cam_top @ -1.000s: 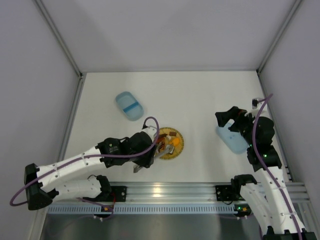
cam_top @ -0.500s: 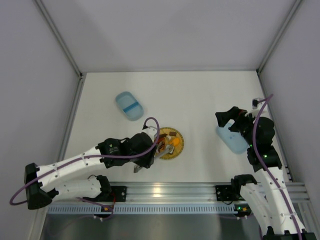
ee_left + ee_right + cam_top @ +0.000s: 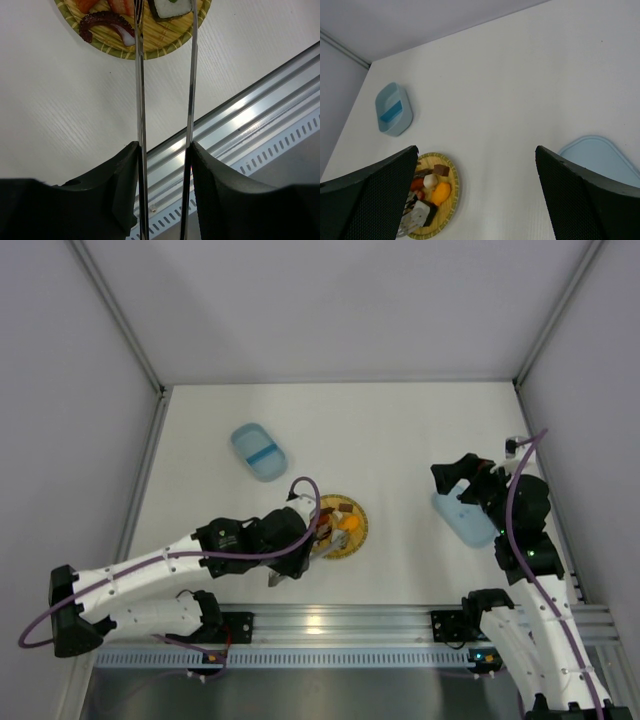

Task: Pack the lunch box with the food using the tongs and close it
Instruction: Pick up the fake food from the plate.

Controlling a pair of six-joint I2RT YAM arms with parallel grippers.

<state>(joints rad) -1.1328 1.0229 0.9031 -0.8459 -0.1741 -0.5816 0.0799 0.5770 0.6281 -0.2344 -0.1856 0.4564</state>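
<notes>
My left gripper [image 3: 165, 167] is shut on the slim silver tongs [image 3: 140, 95], one arm against each finger. The tongs' arms stand apart and reach over the round woven plate [image 3: 150, 50]. A white piece of food with a dark wrap [image 3: 170, 7] lies between them, with a curled brown piece [image 3: 100, 21] beside it. The tongs' tips run off the top edge of the left wrist view. The light-blue lunch box [image 3: 258, 450] stands open at the back left. Its lid [image 3: 465, 518] lies flat at the right, under my open, empty right gripper [image 3: 462, 475].
The plate [image 3: 358, 530] sits near the front middle with several small food pieces, one of them orange [image 3: 440, 192]. An aluminium rail [image 3: 340, 625] runs along the near edge. Grey walls close the table on three sides.
</notes>
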